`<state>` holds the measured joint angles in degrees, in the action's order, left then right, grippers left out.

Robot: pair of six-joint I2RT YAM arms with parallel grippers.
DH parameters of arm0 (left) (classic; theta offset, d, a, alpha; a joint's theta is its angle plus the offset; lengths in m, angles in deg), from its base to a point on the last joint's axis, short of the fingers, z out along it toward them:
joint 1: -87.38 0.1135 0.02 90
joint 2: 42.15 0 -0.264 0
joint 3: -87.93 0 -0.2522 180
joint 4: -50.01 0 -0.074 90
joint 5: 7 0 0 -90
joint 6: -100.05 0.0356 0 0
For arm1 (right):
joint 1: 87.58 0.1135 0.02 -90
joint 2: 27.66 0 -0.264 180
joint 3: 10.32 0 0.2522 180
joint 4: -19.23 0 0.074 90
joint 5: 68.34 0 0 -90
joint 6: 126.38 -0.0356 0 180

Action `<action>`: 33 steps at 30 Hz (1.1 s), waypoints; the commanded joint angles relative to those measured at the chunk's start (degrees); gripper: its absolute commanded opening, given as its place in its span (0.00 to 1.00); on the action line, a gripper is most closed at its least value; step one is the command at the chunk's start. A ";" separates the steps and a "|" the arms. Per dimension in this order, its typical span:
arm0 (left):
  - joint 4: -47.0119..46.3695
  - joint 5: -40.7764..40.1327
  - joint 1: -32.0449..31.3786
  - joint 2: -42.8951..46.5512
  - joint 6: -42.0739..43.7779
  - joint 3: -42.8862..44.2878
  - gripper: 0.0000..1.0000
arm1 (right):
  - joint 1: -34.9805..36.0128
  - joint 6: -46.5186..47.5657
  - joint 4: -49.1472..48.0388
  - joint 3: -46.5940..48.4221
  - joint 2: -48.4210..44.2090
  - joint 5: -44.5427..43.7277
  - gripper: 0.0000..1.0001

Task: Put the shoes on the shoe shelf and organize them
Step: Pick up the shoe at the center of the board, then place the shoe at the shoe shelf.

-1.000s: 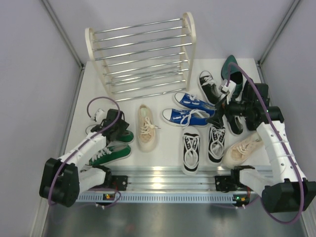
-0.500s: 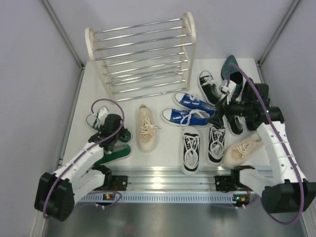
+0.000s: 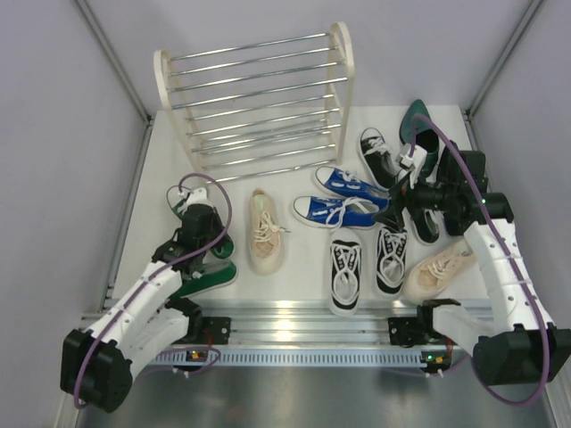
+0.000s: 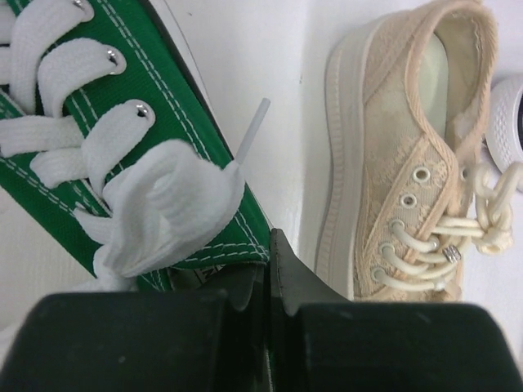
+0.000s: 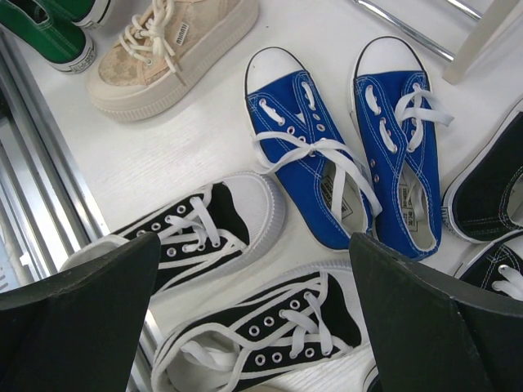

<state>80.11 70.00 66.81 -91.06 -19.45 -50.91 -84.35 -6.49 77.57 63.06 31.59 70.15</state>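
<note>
My left gripper [image 4: 266, 265] is shut on the side wall of a green sneaker [image 4: 163, 131], with green canvas pinched between its jaws. In the top view this gripper [image 3: 200, 234] sits over the farther green sneaker [image 3: 227, 246]; its mate [image 3: 211, 275] lies nearer. My right gripper [image 5: 253, 245] hangs wide open above two black-and-white sneakers [image 5: 196, 229] [image 5: 278, 327], touching nothing. Two blue sneakers [image 5: 315, 180] [image 5: 400, 139] lie just beyond. The shoe shelf [image 3: 163, 76] stands at the back left with bare rods.
A beige shoe [image 3: 264, 230] lies right of the green pair, another [image 3: 437, 270] at the front right. A black-and-white sneaker [image 3: 379, 156] and a dark green dress shoe [image 3: 419, 125] lie at the back right. A metal rail [image 3: 303, 321] runs along the near edge.
The left jaws have closed on the green sneaker, and the left arm's elbow has swung nearer and lower. The right arm and the other shoes have not moved.
</note>
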 commanded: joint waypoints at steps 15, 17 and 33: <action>4.75 24.41 -0.25 -2.15 -0.83 10.30 0.00 | 0.47 1.05 -2.65 0.85 -1.32 1.69 0.99; 5.54 24.86 -0.16 -3.38 0.49 11.88 0.00 | 0.47 0.87 -2.83 0.94 -1.32 1.78 0.99; 5.90 14.14 -0.25 -20.26 24.30 25.51 0.00 | 0.47 1.05 -2.74 0.06 -2.38 1.43 0.99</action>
<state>90.56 87.69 66.70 -110.21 -3.50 -30.43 -84.35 -6.49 77.52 63.06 30.60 70.19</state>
